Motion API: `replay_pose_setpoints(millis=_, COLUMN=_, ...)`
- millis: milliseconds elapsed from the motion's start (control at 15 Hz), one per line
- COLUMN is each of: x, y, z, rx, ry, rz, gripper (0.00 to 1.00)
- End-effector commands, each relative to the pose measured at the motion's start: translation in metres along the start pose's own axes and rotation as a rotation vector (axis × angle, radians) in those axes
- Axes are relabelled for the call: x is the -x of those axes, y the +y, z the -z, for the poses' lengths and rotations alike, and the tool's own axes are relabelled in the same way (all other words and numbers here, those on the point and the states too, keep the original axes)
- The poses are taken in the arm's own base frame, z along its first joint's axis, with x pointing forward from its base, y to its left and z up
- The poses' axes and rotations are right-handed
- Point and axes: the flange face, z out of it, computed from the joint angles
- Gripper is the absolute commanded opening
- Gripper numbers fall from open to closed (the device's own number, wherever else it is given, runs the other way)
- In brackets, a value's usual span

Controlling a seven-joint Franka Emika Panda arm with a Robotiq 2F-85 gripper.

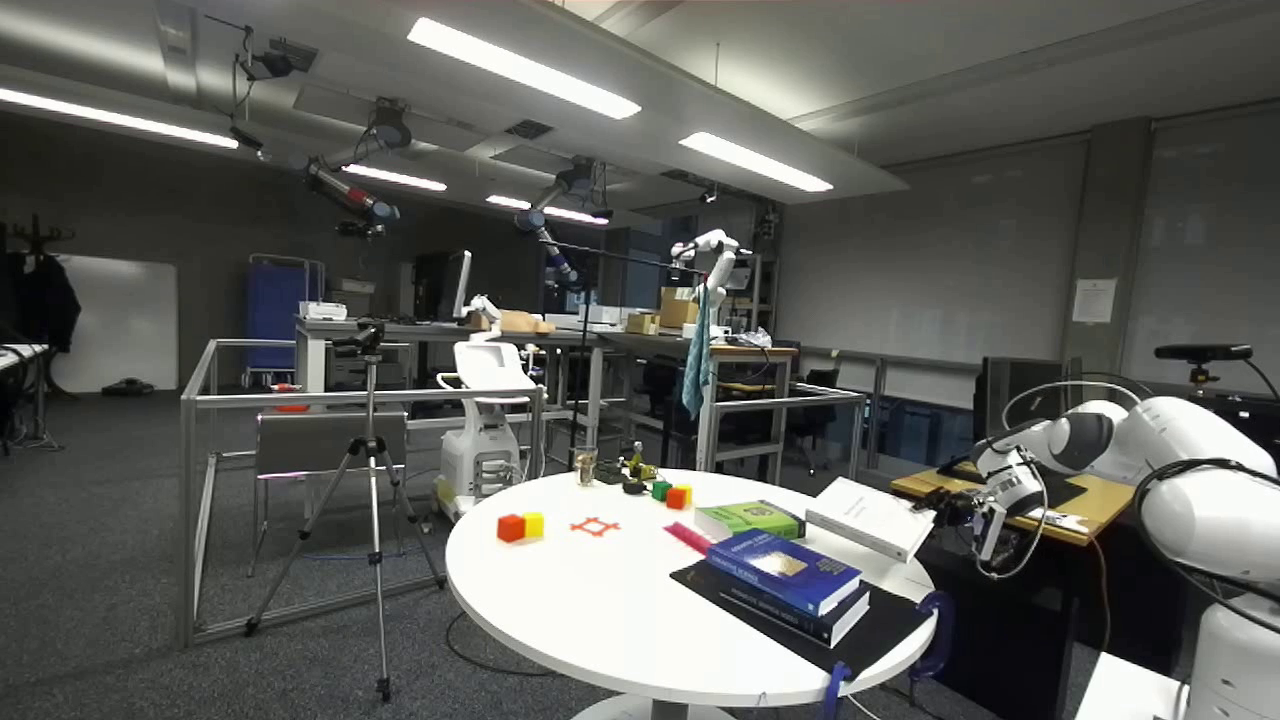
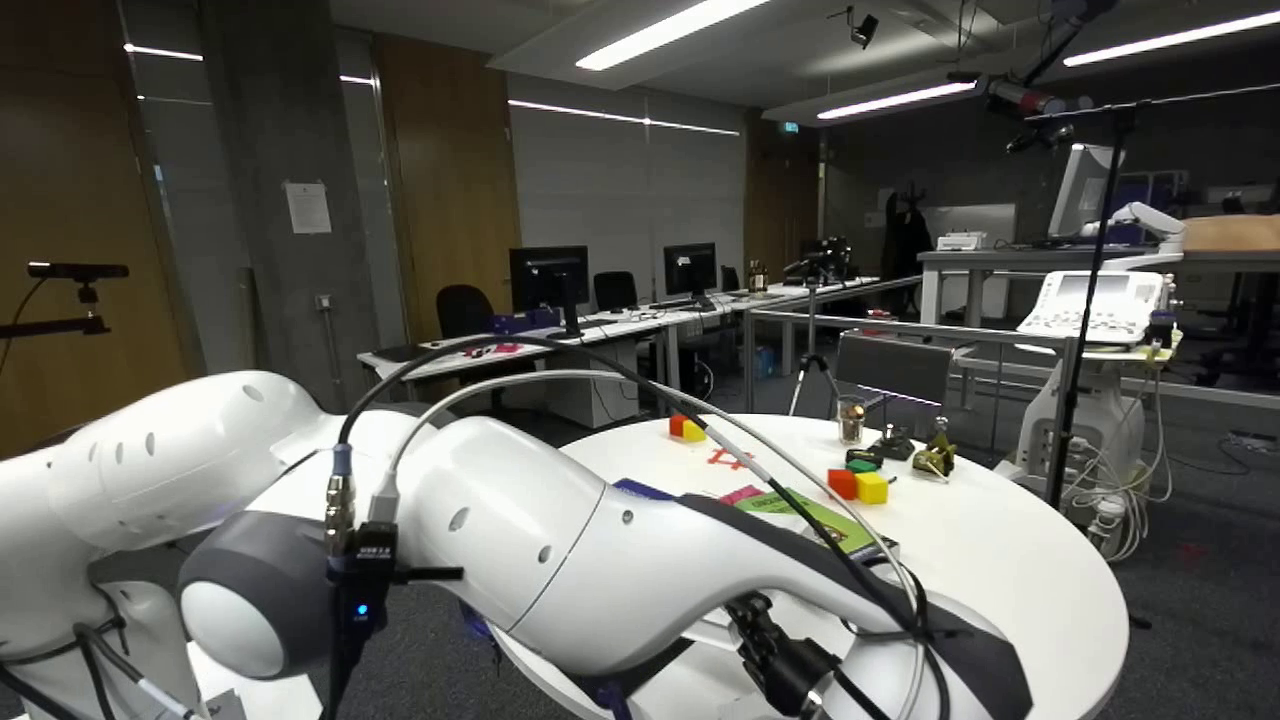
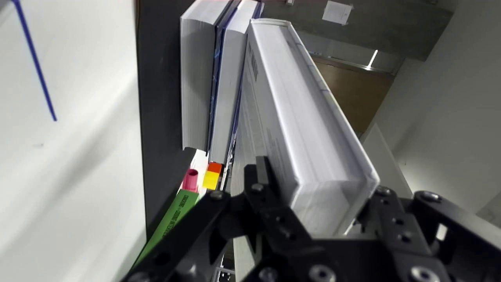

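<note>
White book [image 1: 872, 515] was at a tilt nr the edge of the round white tbl [image 1: 590, 600], one end in the gripper [image 3: 321, 184]. Jaws were clamped on it, one per cover, w/ pages btwn; page edges showed in wrist view. Cldn't tell if the book touched anything below. Its white top cover had print too small to read.

Just beside it, blue book [image 1: 785, 568] lay flat on thick dark-blue book [image 1: 795, 616], both on black mat [image 1: 888, 628]. Wrist view showed the white cover v. close to the blue one; contact unclear. Green book [image 1: 750, 518] lay behind the blue one in an exterior view, w/ pink item [image 1: 688, 537] next to it; in wrist view its end looked round & hollow.

Farther off on the tbl sat red cube [image 1: 511, 528] & yellow cube [image 1: 534, 524] side by side, w/ orange-red outline [image 1: 595, 526] nr them. Another bunch was 2nd red cube [image 2: 842, 484], 2nd yellow cube [image 2: 871, 488] & green cube [image 2: 862, 466], all close tog. Glass [image 2: 851, 420] stood nr that bunch in both exterior views, contents too small to ID. 2 blue clamps [image 1: 838, 690] sat on the tbl rim. White arm [image 2: 520, 540] blocked a lot of the tbl in an exterior view.
</note>
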Motion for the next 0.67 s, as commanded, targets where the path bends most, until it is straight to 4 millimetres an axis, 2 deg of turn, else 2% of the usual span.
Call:
replay_pose_setpoints(millis=0, x=0.0, y=-0.044, z=-0.03, rx=-0.043, ry=-0.035, rz=0.047, gripper=0.19)
replay_pose_setpoints(millis=600, x=0.013, y=-0.059, z=-0.102, rx=-0.017, ry=-0.04, rz=0.033, gripper=0.19)
